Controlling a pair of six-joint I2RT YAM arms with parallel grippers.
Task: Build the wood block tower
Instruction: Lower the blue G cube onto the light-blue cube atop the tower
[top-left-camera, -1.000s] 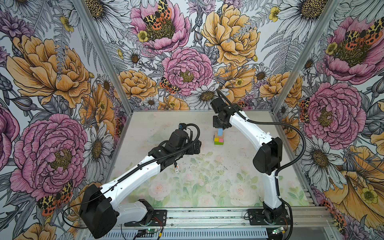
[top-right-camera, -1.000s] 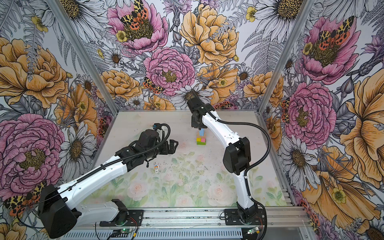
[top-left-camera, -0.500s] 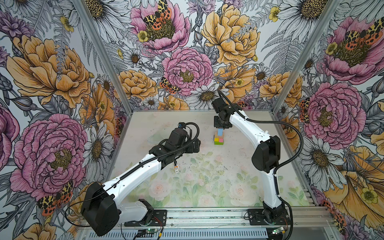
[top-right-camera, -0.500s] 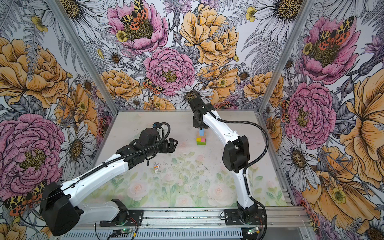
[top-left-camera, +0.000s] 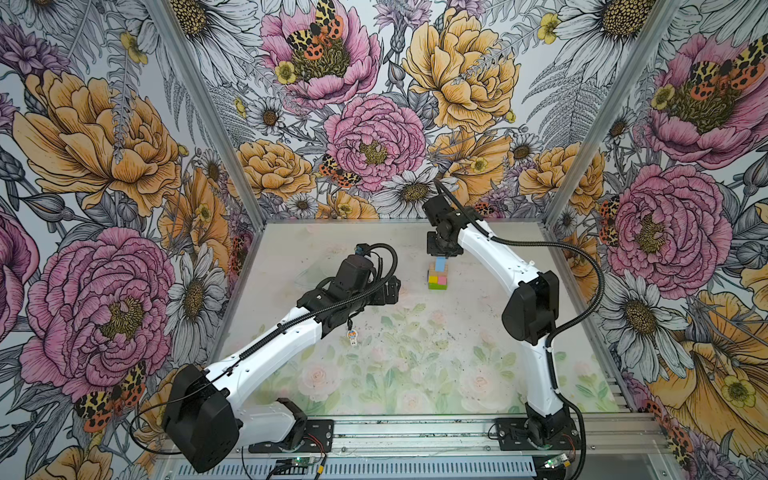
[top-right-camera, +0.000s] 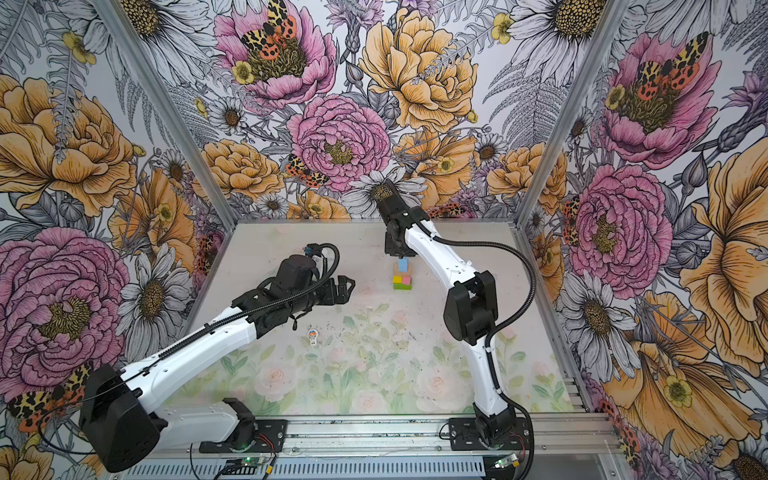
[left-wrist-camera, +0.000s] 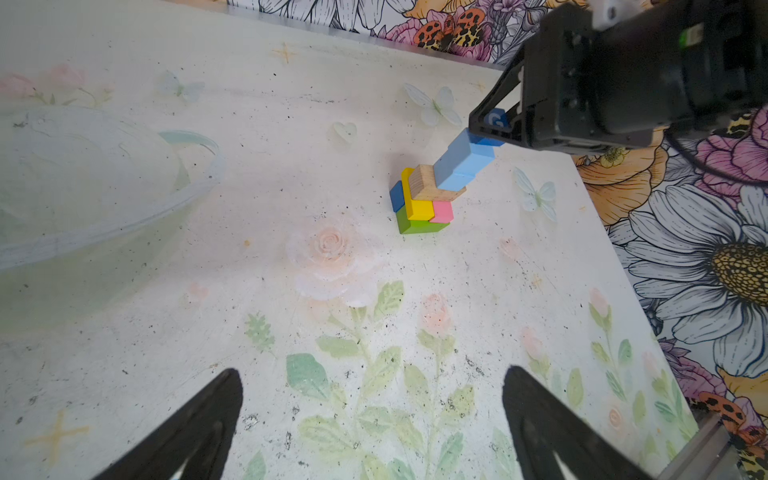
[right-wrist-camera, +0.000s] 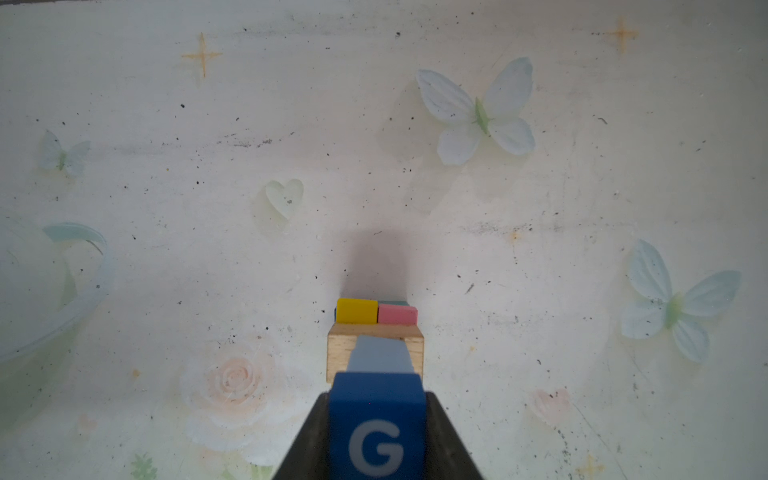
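Observation:
The wood block tower stands at the back middle of the mat. It has a green base, then yellow and pink bricks. A tan brick lies on those, with light blue cubes stacked on it. My right gripper hangs over the tower. It is shut on a dark blue cube marked G, which appears to touch the top of the light blue cubes. My left gripper is open and holds nothing, left of the tower. The white toy figure lies on the mat.
Another dark blue block sits against the tower's side at its base. A clear bowl is printed on the mat under my left arm. Flowered walls close the mat in at the back and on both sides.
Both arms shifted only slightly. The right gripper stays shut on the dark blue cube over the tower, and the left stays open.

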